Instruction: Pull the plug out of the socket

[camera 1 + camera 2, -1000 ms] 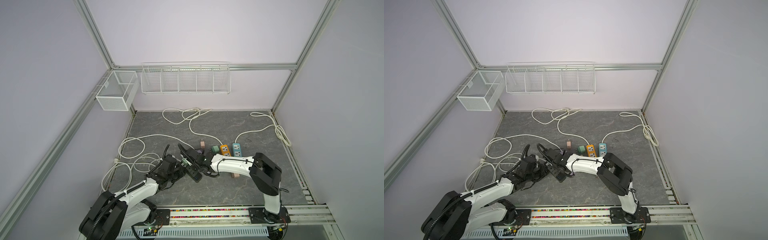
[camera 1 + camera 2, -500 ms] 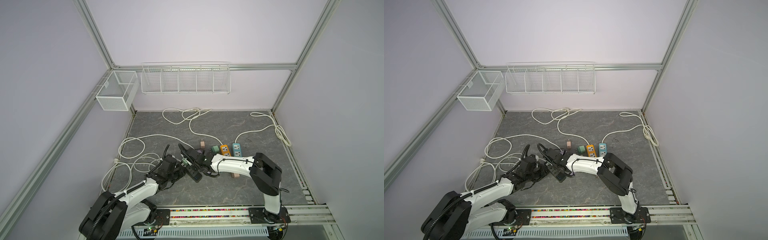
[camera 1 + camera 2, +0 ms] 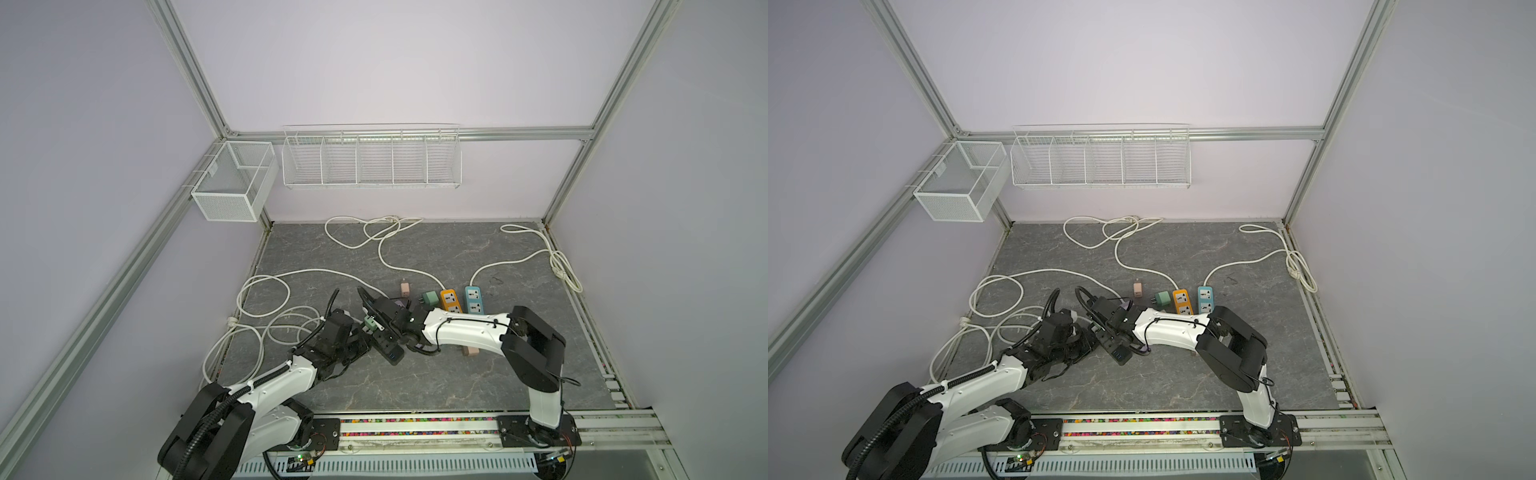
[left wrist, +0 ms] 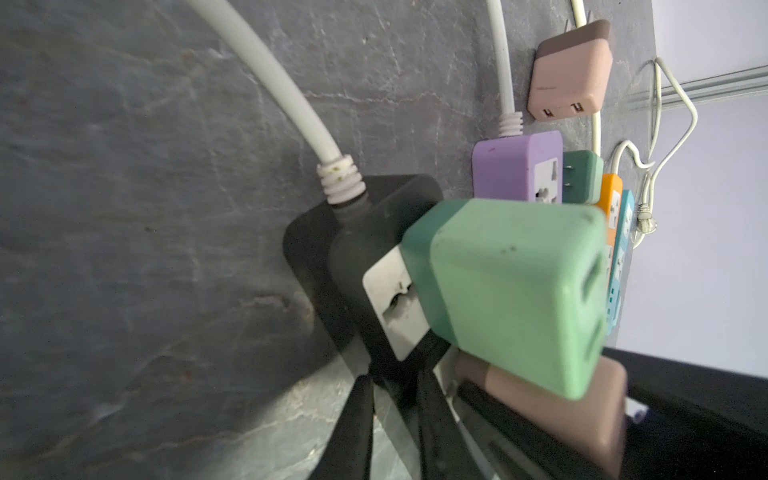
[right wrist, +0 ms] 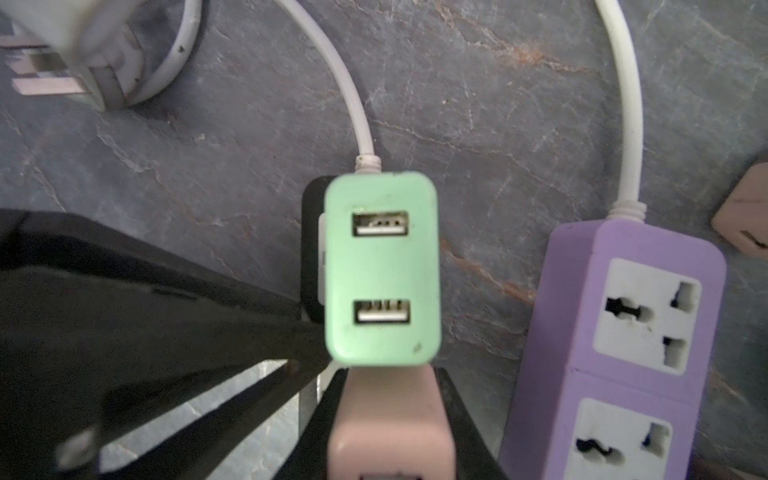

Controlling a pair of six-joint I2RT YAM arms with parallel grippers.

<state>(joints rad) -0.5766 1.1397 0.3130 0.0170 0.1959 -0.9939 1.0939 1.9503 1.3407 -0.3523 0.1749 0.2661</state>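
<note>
**Plug and socket.** The pink plug (image 5: 390, 432) is a rounded, pale pink block seated in the black socket strip (image 4: 357, 249). It stands directly beside the green plug (image 5: 381, 270), a mint block with two USB ports on its outer face and a darker green band at its base. The strip has a white cord and lies in the lower centre of both top views (image 3: 388, 351), between the two arms.

**Grippers.** The right gripper (image 5: 390, 399) is pinched onto the sides of the pink plug. The left gripper (image 4: 395, 374) is clamped on the black strip, its fingers nearly together.

**Nearby.** A purple strip (image 5: 615, 332) lies just beside the black one. The orange strip (image 3: 451, 300) and blue strip (image 3: 473, 297) lie further right.

**Change.** Compared with the earlier frames, nothing has visibly moved (both arms, both plugs and the strip keep their positions).
</note>
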